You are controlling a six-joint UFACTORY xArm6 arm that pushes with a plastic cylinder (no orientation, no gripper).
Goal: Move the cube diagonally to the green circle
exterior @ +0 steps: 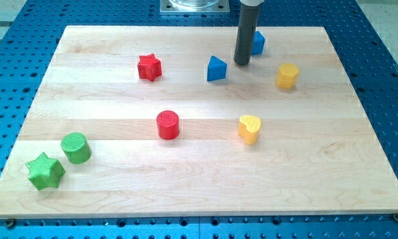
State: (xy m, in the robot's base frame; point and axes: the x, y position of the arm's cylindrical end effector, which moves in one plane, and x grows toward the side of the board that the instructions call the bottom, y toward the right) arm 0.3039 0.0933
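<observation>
Blue cube [258,43] sits just behind and to the view's right of my tip [242,63], mostly hidden by the rod; only its right part shows, so its facing and long axis can't be told. Contact between the two can't be told either, they overlap in view.

The end effector is a bare rod, upright, with nothing to open or close; it holds nothing.

Blue triangular block [216,69] lies just to the tip's left, apart from it. Yellow cylinder [287,76] is near, to the tip's right and slightly toward the view's bottom. Yellow heart [249,129] is below the tip, well apart. Red star [149,68] is far left of the tip; red cylinder [167,125] lower left. Green circle [75,147] and green star [45,171] are close together, not touching, far off at the lower left of the wooden bench [331,166].
</observation>
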